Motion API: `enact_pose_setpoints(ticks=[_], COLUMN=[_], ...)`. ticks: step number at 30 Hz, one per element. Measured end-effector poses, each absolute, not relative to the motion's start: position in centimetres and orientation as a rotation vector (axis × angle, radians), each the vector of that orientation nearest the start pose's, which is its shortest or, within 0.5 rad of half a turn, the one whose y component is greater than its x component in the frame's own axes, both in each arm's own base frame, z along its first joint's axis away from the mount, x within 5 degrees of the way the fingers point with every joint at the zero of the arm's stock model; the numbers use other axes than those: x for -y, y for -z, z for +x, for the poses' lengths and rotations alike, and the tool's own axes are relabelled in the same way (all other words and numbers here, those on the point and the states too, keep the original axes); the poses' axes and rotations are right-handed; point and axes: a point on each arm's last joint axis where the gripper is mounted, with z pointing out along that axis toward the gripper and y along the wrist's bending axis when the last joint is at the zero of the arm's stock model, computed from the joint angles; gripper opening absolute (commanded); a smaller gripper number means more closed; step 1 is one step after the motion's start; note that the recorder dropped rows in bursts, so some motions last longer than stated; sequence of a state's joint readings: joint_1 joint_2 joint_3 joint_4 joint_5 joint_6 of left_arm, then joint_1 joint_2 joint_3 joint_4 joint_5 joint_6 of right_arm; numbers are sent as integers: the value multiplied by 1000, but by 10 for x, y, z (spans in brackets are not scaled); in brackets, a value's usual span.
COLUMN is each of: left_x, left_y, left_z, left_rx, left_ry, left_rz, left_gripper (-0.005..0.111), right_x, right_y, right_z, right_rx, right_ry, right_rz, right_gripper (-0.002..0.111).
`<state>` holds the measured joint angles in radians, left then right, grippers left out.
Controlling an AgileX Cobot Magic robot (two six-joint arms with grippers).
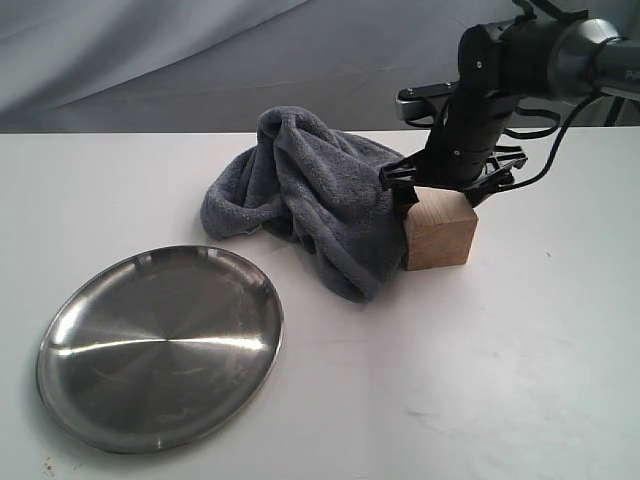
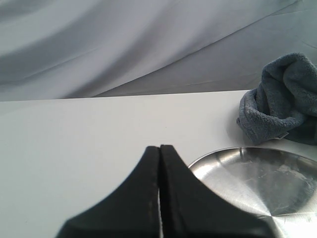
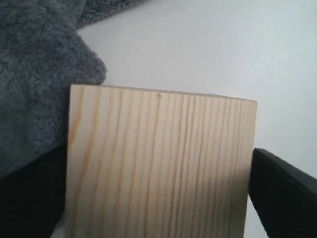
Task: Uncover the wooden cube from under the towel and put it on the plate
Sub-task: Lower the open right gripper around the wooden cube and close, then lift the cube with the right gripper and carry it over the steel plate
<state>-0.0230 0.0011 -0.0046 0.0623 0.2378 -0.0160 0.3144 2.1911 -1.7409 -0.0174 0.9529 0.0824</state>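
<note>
Plainly uncovered, the wooden cube (image 1: 440, 230) sits on the tabletop (image 1: 520, 360), pale tan with fine straight grain, one side against the bunched blue-grey towel (image 1: 300, 190) and well apart from the shiny plate (image 1: 160, 345). The right hand (image 1: 447, 183) straddles it; whether it grips, I cannot tell. The left hand (image 2: 159, 163) is clenched, empty, near the plate.

A plain white table (image 1: 520, 380) carries three things. A round stainless-steel plate (image 1: 160, 345) lies flat toward 7 o'clock, near the front edge. A bunched blue-grey towel (image 1: 310, 190) is heaped just past centre, toward 12 o'clock. A pale wooden cube (image 1: 440, 228) stands at the towel's 3 o'clock, touching its fold.
</note>
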Motion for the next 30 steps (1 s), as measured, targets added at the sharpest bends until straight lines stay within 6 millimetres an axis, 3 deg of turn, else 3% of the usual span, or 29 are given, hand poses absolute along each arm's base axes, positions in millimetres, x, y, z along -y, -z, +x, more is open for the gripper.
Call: enact_pose_setpoints(ticks=[2,7,10,15,23,28,30], left_x=[0,0,0,0,0,0,0], left_y=[-193,-193,-193,-193,-193,-193,-193], left_z=[55,55,55,55,55,55,55], left_rx=[-1717,-1717,-1717,-1717,-1717,-1717,-1717], left_ry=[-29,-29,-29,-29,-29,-29,-29], left_rz=[47,47,47,47,47,47,47], left_gripper=[0,0,0,0,0,0,0], right_x=[-142,-142,-142,-140,-129,-125,-126], right_y=[-172,-172,-173,-188,-261,-293,-295], right_z=[438,439,438,434,420,408,404], right_rx=[-2875,-2877,-2878,-2867,-2696,-2636,-2655], right_ry=[-70,-90,-89,-84,-21,-29,-44], right_rz=[-347,-339,-345,-348,-369,-358,-391], right_gripper=[67,21,0,0,0,0,0])
